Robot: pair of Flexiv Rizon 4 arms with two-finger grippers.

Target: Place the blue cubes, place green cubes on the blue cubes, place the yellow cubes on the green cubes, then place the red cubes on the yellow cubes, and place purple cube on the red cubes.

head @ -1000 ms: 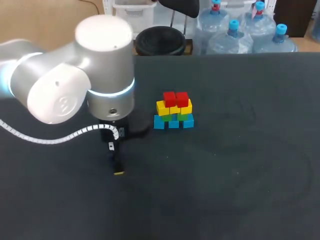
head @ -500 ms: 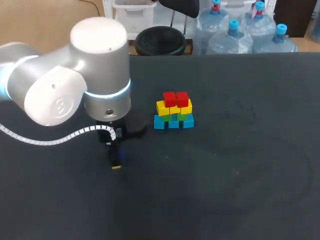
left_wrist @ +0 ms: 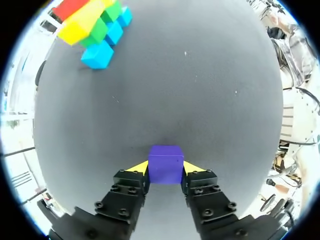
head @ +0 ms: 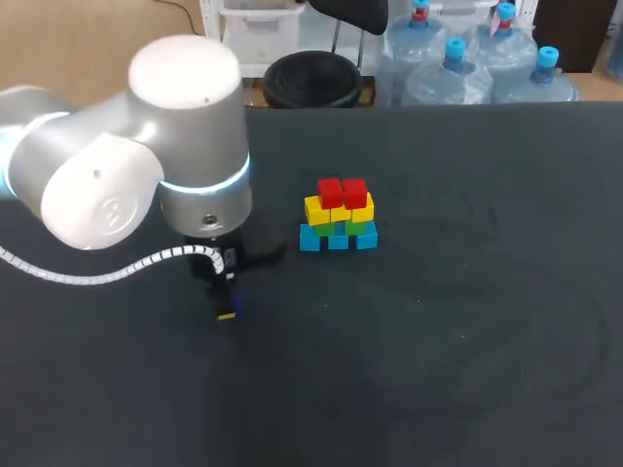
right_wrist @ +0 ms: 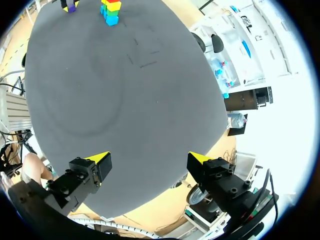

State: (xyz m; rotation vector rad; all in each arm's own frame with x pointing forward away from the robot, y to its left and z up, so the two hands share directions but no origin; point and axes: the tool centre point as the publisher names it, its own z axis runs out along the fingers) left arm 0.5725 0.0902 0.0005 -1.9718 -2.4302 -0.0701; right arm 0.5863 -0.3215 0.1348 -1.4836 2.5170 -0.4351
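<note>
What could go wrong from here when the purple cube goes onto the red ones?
First, the purple cube is held only by the yellow tips of the left jaws, so it might slip or twist on the way over. Second, the two red cubes make a narrow top on the stack; an off-centre landing or a hard press could likely knock cubes off.

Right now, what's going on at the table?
The left gripper is shut on the purple cube, off to the side of the stack. The stack runs blue cubes, green cubes, yellow cubes, then red cubes on top; the purple one is not on it yet. The right gripper is open, empty, far from the stack.
</note>
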